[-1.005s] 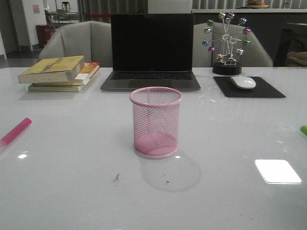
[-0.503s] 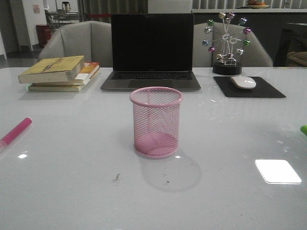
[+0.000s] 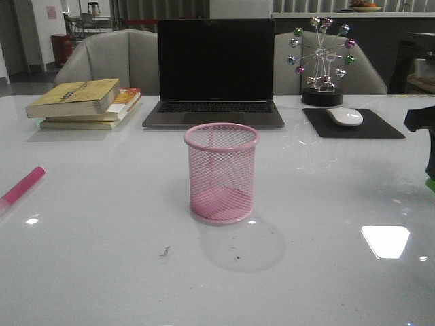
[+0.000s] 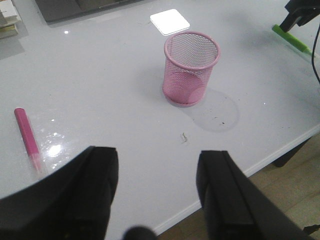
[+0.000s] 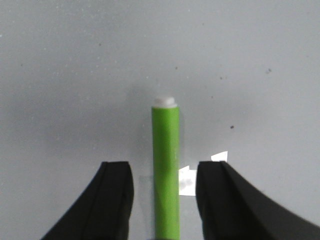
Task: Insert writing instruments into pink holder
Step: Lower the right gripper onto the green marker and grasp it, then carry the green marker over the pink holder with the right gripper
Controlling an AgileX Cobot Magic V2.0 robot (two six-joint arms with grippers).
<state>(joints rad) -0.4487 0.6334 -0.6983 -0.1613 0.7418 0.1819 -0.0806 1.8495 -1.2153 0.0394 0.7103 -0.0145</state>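
Green marker [image 5: 166, 170], likely light, stiff and slick, lies between the right hand's [image 5: 165, 200] part-open fingers; grip mid-barrel.

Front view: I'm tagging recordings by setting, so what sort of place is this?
Likely an office desk: an open laptop, a mouse on its pad, stacked books, and chairs behind.

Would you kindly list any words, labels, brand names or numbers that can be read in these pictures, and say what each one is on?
None can be read.
Top book of the stack: marks on its yellow cover, too blurred to read.
Wall sign far back on the left: too small to read.
Laptop: screen dark, keys too small to read.
Green marker, pink marker and pink holder: no printing visible.
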